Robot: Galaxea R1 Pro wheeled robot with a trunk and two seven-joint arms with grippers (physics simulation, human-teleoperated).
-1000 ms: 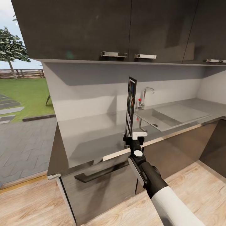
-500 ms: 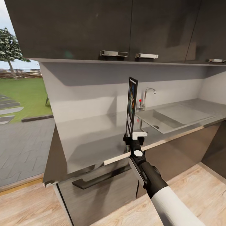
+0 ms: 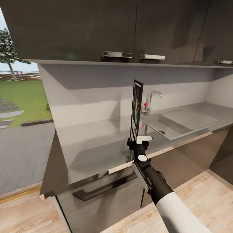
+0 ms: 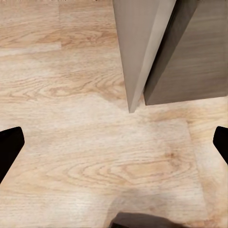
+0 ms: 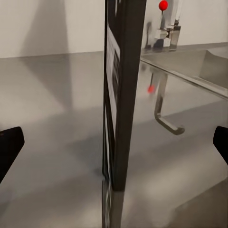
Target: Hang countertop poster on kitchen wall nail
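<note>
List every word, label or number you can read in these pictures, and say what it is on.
None can be read.
The poster stands edge-on, upright, between the right gripper's open fingers on the countertop; its print shows as a narrow coloured strip, with no lettering readable.
The cupboards and the tap show no markings.

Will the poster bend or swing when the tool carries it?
The poster probably stays stiff: it stands straight on the countertop. If held only at its bottom edge, it may tip sideways. Its thin frame suggests low weight.
</note>
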